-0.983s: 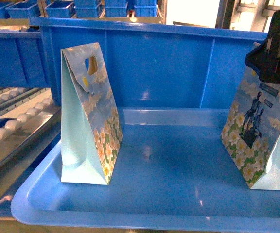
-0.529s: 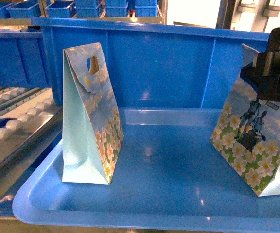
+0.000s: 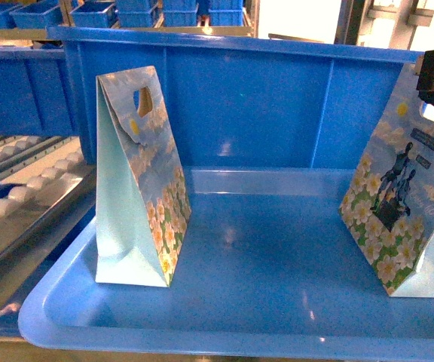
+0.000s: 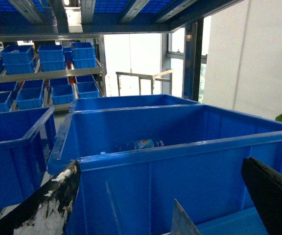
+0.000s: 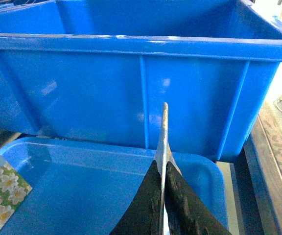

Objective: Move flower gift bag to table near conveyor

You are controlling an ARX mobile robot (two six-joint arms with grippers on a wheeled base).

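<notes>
The right gripper (image 5: 163,205), jaws pinching its thin top flap, holds the flower-printed paper gift bag (image 3: 405,219) at the blue plastic tray's (image 3: 202,332) right edge; it looks light and crushable.

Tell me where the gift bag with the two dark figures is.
In the head view, that gift bag is at the right end of the blue tray, its top pinched by the right gripper.

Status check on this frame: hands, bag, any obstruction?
Right hand shut on right bag, still in tray. Left hand open, empty. Bin directly behind.
</notes>
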